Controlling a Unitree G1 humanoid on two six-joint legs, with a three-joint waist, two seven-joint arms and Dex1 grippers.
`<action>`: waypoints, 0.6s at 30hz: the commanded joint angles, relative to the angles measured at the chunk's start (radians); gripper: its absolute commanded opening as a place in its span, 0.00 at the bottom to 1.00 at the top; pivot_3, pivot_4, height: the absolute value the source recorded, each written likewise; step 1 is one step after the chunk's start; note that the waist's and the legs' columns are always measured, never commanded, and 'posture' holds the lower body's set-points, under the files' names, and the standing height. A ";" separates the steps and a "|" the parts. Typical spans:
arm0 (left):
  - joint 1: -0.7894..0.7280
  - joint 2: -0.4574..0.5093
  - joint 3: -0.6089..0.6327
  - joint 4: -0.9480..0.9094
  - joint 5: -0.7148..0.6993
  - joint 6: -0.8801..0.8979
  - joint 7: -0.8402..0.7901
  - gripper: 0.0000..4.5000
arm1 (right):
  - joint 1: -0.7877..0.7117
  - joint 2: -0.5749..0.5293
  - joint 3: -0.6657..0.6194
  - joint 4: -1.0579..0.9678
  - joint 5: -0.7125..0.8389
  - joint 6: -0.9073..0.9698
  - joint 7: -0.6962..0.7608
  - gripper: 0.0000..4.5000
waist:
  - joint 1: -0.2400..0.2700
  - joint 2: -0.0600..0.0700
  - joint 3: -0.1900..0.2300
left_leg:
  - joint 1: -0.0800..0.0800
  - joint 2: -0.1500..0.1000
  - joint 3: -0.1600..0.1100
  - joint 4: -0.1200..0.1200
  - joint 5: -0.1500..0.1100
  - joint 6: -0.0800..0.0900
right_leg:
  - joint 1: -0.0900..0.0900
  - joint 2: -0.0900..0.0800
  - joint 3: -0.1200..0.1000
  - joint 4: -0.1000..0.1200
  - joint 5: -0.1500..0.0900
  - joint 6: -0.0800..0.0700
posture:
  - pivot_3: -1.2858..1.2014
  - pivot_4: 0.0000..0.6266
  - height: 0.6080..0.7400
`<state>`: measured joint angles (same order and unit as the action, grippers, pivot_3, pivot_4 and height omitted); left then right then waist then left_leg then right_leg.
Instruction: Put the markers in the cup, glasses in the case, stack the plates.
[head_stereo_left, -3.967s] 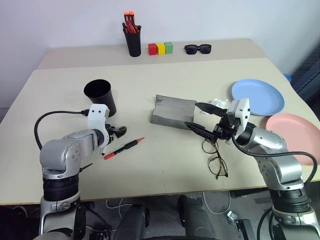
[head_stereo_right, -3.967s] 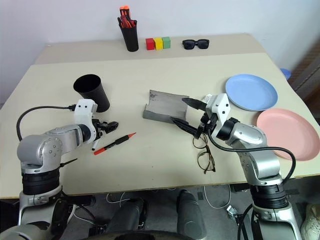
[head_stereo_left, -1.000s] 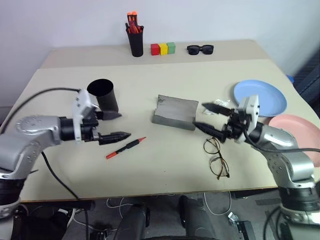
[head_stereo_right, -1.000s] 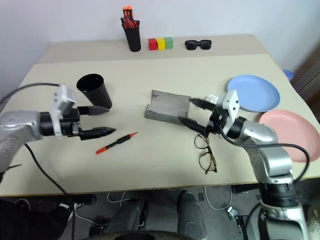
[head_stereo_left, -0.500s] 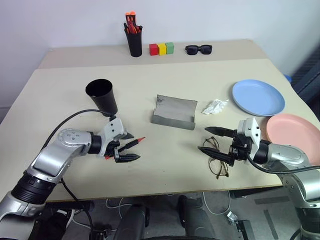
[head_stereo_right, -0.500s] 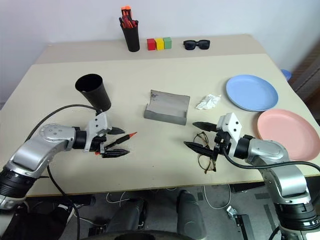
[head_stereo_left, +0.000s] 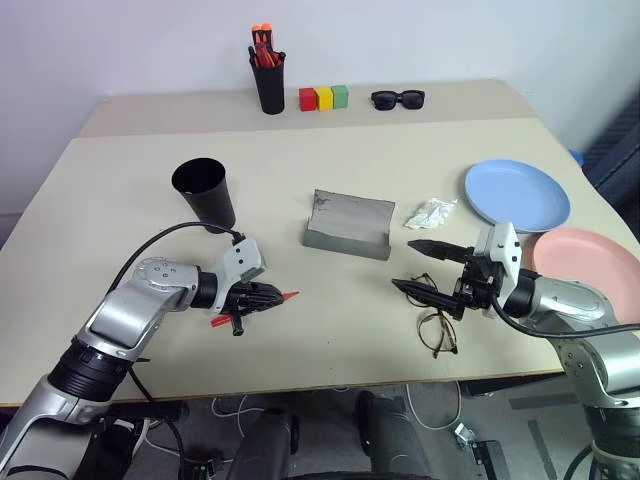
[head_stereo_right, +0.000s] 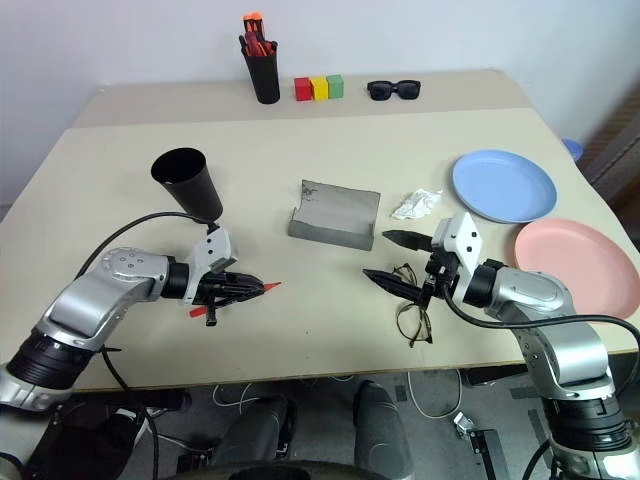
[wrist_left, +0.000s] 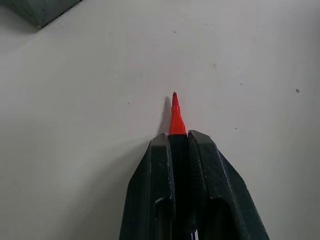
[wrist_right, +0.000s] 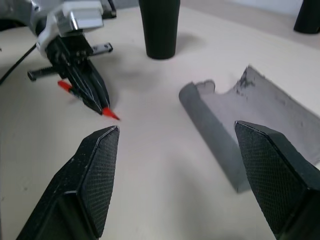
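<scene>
Left wrist view: fingers (wrist_left: 170, 190) now pressed together on the red-tipped pen (wrist_left: 174, 116), red point poking out past them.
Change: left gripper (head_stereo_left: 268, 295), wide apart a second ago, now clamped along the pen.
Right gripper (head_stereo_left: 418, 268): spread wide, holding nothing, hovering just over the glasses (head_stereo_left: 432, 318).
Cup (head_stereo_left: 204, 192): upright, beyond the left gripper.
Meaning: pen likely secured; lift and carry to cup next.
Untouched: case (head_stereo_left: 348, 223), blue plate (head_stereo_left: 515, 194), pink plate (head_stereo_left: 590, 268).

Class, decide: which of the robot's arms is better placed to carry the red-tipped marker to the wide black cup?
Left. The left gripper is shut on the red-tipped marker, near the wide black cup; the right gripper hangs open over the wire-frame glasses.
</scene>
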<state>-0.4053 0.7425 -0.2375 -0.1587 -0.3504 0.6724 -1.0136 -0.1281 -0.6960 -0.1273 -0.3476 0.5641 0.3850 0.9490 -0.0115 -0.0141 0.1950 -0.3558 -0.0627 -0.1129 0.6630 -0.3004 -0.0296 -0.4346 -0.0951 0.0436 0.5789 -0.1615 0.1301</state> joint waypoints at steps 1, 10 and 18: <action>-0.050 -0.021 0.097 -0.025 -0.050 0.019 0.028 0.01 | -0.026 0.014 -0.010 0.000 0.005 -0.023 -0.003 0.83 | -0.002 0.000 0.000 | 0.000 0.000 0.000 0.000 0.000 0.000 | 0.000 0.000 0.000 0.000 0.000 0.000 | 0.52 0.24 1.00; -0.229 -0.155 0.313 0.045 -0.120 -0.124 0.144 0.01 | -0.052 0.027 -0.001 0.028 -0.008 -0.039 -0.004 0.83 | 0.001 0.000 0.000 | 0.000 0.000 0.000 0.000 0.000 0.000 | 0.000 0.000 0.000 0.000 0.000 0.000 | 0.52 0.24 1.00; -0.330 -0.250 0.454 0.173 -0.117 -0.422 0.236 0.01 | -0.080 0.043 0.000 0.047 -0.022 -0.056 -0.020 0.83 | 0.000 0.000 0.000 | 0.000 0.000 0.000 0.000 0.000 0.000 | 0.000 0.000 0.000 -0.001 0.001 0.000 | 0.52 0.24 1.00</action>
<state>-0.6928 0.4963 0.1536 0.0070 -0.4645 0.3215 -0.8185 -0.1813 -0.6648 -0.1194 -0.2865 0.5396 0.3555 0.9391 -0.0112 -0.0140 0.1950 -0.3558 -0.0629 -0.1126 0.6635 -0.3004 -0.0298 -0.4349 -0.0950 0.0435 0.5784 -0.1607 0.1301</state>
